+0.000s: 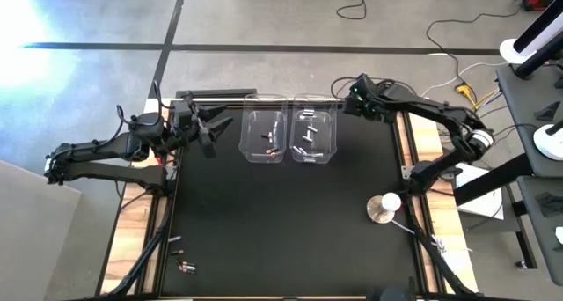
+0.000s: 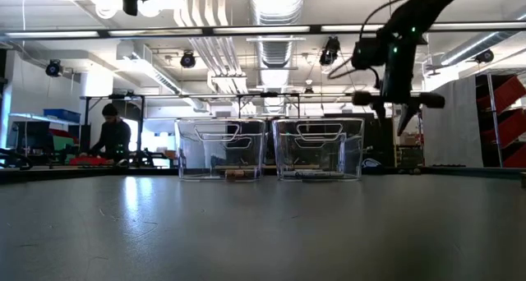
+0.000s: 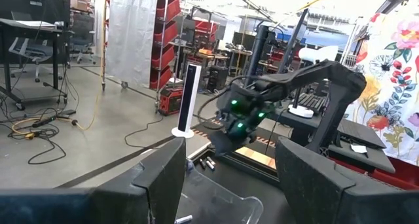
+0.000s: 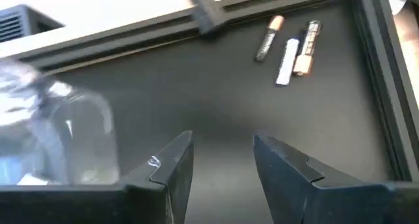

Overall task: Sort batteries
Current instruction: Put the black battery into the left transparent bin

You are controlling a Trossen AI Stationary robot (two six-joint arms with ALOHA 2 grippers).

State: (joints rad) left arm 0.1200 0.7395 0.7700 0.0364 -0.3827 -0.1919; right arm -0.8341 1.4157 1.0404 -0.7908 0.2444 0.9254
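Your right gripper (image 4: 222, 162) is hanging above the far right corner of the black counter (image 1: 281, 222), just beside the right-hand clear rectangular plastic bin (image 1: 314, 139). Its jaws stand partly apart with nothing between them. Its wrist view looks past them at three small cylindrical batteries (image 4: 288, 47) lying close together on the counter near the corner rail, one silver-white and two dark with copper ends. You look to be between a drop and the next pick, so that corner cluster seems the next target.

To take one, you will need to carry the jaws farther toward the corner, turn them to straddle a single cell across its width, and come down without nudging its neighbours, which lie almost touching. The rail close behind leaves little room.

Both bins already hold cells: the left-hand clear bin (image 1: 265, 135) has a few, including dark copper ones, and the right-hand bin holds mostly silver-white ones. A few more loose cells (image 1: 182, 264) lie at the near left corner, well apart from everything else.

Your left gripper (image 1: 209, 130) waits just beside the left-hand bin, jaws wide and empty.
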